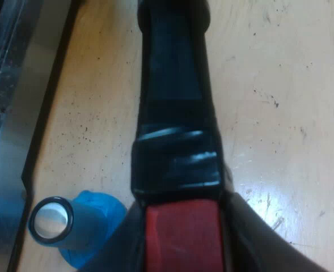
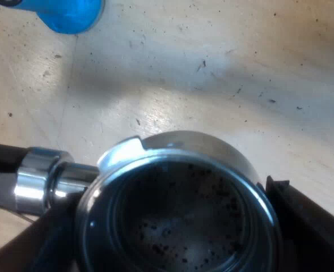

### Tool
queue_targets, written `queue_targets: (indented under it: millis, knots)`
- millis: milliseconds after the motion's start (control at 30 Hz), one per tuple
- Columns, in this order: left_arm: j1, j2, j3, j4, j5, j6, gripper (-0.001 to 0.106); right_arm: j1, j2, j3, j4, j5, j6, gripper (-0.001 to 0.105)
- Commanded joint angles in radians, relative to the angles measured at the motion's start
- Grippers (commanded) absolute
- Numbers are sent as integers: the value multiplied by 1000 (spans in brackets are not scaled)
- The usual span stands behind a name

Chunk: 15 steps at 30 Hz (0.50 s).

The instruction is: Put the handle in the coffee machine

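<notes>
Your left pincer (image 1: 181,252) is closed on the handle (image 1: 175,85), its fingers (image 1: 269,243) pressed to either side of the red end (image 1: 182,235). Your right pincer (image 2: 172,238) clamps the metal holder (image 2: 181,148) across its basket, where dark grounds cling inside. The holder hangs above the counter (image 1: 280,113), beside the espresso machine (image 1: 8,113). A blue tamper (image 1: 79,226) stands on the counter nearby.
</notes>
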Motion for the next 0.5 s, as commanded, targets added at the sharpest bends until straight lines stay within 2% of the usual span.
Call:
queue_targets:
  millis: [33,133,367,500]
  knots:
    - [-4,-1,3,42,23,43,1,-6,-25,-14,-21,-8,-32,84]
    - [-4,-1,3,48,23,43,1,-6,-25,-28,-21,20,-68,105]
    - [-4,-1,3,66,25,38,1,-6,-25,-104,-19,114,-107,105]
    - [62,-1,3,65,53,0,1,-6,-51,-128,-21,118,-109,105]
